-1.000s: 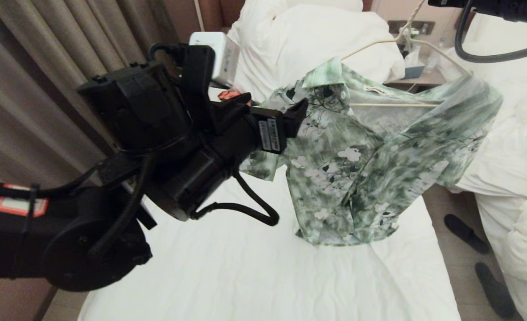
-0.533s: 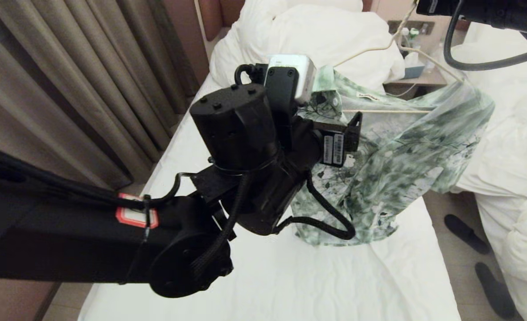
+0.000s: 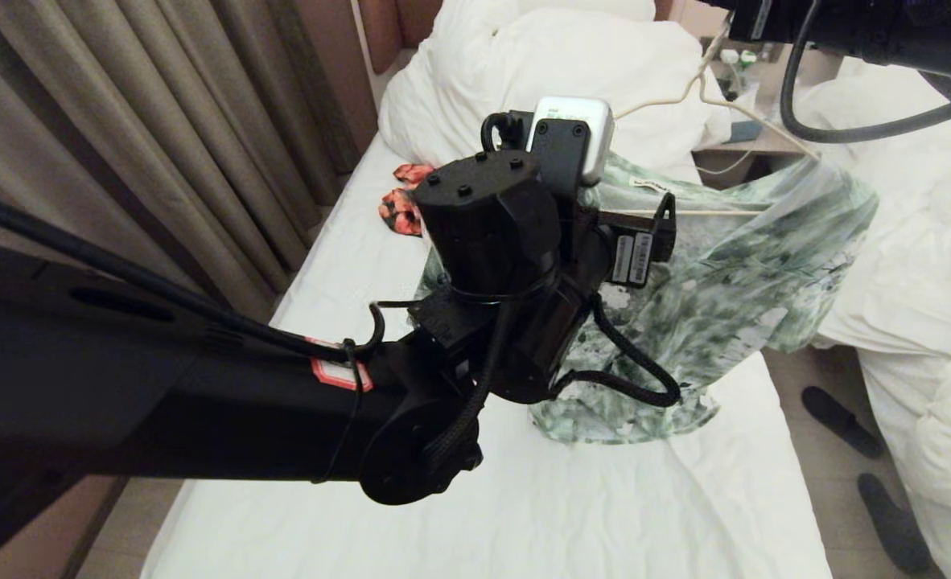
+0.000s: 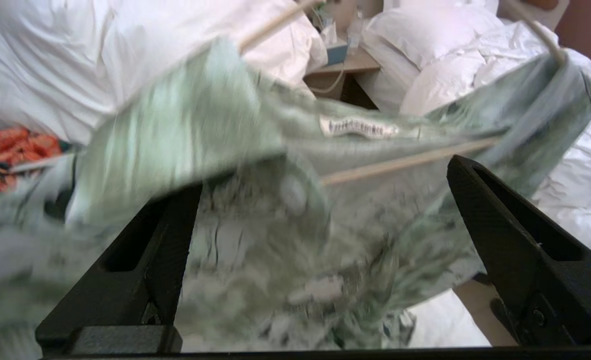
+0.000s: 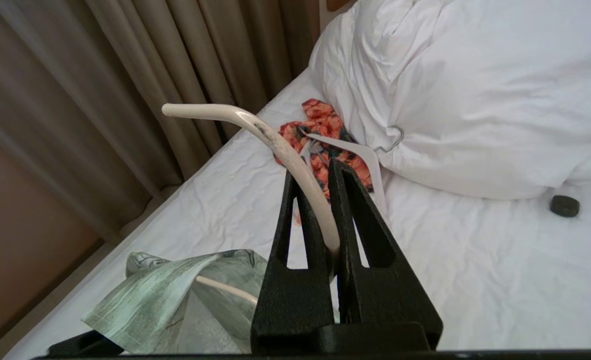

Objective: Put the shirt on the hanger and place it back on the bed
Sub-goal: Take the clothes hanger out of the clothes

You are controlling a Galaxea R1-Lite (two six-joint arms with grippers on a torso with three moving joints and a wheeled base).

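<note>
The bed [image 3: 459,515], white-sheeted, bears an orange floral garment [image 3: 400,211] beside the duvet [image 3: 540,72].

Left arm [image 3: 475,265] blocks most of the shirt's [image 3: 733,273] left half in the head view. Shirt's a blur up close from the wrist. Hanger [image 3: 709,213] hook runs off the top edge.

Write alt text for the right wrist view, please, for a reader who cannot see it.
The right end effector is shut on the hook of the cream hanger, holding it above the bed. Part of the green shirt hangs on the hanger, and an orange floral garment lies by the pillows.
</note>
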